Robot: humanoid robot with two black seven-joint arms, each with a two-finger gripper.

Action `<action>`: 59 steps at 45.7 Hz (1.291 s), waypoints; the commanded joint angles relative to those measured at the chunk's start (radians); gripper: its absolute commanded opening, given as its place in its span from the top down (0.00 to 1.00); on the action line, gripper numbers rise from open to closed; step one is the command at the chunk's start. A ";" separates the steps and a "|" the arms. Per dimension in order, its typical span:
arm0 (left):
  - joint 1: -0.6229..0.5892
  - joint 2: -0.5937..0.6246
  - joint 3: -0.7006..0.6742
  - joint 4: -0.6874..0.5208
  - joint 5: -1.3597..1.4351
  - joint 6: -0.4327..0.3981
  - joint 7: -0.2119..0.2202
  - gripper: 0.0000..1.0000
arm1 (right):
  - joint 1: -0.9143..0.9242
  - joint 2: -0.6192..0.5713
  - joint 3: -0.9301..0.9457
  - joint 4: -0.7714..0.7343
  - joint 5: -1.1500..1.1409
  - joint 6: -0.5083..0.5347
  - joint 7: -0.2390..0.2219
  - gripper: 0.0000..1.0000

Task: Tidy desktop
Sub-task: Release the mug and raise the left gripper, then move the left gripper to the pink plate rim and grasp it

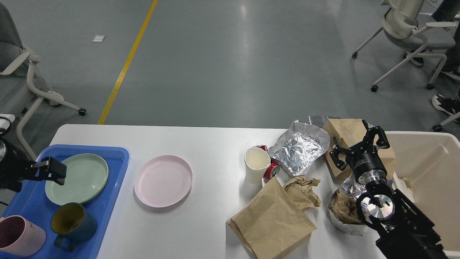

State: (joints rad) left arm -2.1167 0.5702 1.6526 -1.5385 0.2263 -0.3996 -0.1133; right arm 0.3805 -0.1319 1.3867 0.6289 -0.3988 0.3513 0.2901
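Head view shows the desktop (pixel 215 144), white and round-cornered, filling the lower half of the frame from left to right. At the right edge sits a cream bin (pixel 427 162). At lower left a blue tray (pixel 118 158) lies on the table, holding a green plate (pixel 81 178), a dark teal mug (pixel 73 225) and a pink mug (pixel 19 235) at the bottom left corner. Just right of the tray lies a pink plate (pixel 162 181).

Right of center, a flat brown paper bag (pixel 273 219) lies near the bottom edge, with crumpled brown paper (pixel 302 190) touching its upper right. Above them a crinkled foil sheet (pixel 300 147) rests against a second paper bag (pixel 345 133). A white paper cup (pixel 256 163) stands upright beside a red can (pixel 270 169) lying on its side. A foil bundle with brown paper inside (pixel 341 210) sits at lower right.

The right gripper (pixel 359 147) hovers above the second paper bag, fingers spread apart, holding nothing. The left gripper (pixel 54 171) hangs above the tray's left part, over the green plate's edge; whether its fingers are apart I cannot tell.
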 commanded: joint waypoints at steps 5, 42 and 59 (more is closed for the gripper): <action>-0.313 -0.341 0.026 -0.138 -0.206 -0.109 0.001 0.05 | 0.000 0.000 0.000 0.000 0.000 0.000 0.000 0.00; -0.257 -0.424 -0.094 -0.069 -0.539 -0.237 -0.034 0.04 | 0.000 0.000 0.000 0.000 0.000 0.000 0.001 0.00; 0.308 -0.420 -0.171 0.110 -0.999 0.166 0.015 0.19 | 0.000 0.000 0.000 0.000 0.000 0.000 0.000 0.00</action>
State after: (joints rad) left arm -1.9518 0.1452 1.5145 -1.5075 -0.6129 -0.2958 -0.1724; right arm 0.3804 -0.1319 1.3867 0.6289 -0.3989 0.3513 0.2902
